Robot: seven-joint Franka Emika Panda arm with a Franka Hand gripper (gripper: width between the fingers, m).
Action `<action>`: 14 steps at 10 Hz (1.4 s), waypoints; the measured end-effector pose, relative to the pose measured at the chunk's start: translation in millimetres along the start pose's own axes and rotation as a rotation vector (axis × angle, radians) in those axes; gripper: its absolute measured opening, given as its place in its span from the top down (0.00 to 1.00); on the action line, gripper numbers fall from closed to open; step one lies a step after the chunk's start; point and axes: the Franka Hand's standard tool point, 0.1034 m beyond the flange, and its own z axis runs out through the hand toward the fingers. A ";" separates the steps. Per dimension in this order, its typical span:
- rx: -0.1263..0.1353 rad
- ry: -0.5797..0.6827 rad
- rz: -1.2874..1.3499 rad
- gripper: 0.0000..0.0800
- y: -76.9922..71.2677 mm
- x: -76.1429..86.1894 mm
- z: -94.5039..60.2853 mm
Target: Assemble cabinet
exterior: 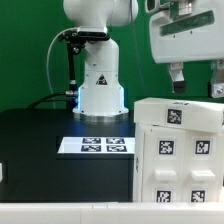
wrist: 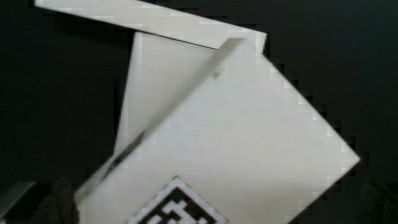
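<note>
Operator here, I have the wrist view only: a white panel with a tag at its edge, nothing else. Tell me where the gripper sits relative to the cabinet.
Observer: In the exterior view the gripper hangs above the cabinet, at that view's right.
Operator: Say whether it is touching the cabinet.
Observer: It looks apart; green backdrop shows between the fingertips and the cabinet's top edge. It is open.
Operator: Report what else is on the table.
Observer: The marker board lies flat on the black table, toward the exterior view's left of the cabinet, in front of the arm's base.
</note>
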 end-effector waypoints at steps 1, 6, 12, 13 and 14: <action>0.006 0.012 -0.208 0.00 -1.5 1.2 1.4; -0.009 0.026 -0.883 0.00 -3.3 -3.7 3.1; -0.027 0.013 -1.514 0.00 3.7 11.1 -1.1; -0.046 0.015 -1.602 0.00 7.6 15.4 -1.4; -0.063 0.019 -1.673 0.00 8.7 19.0 -1.1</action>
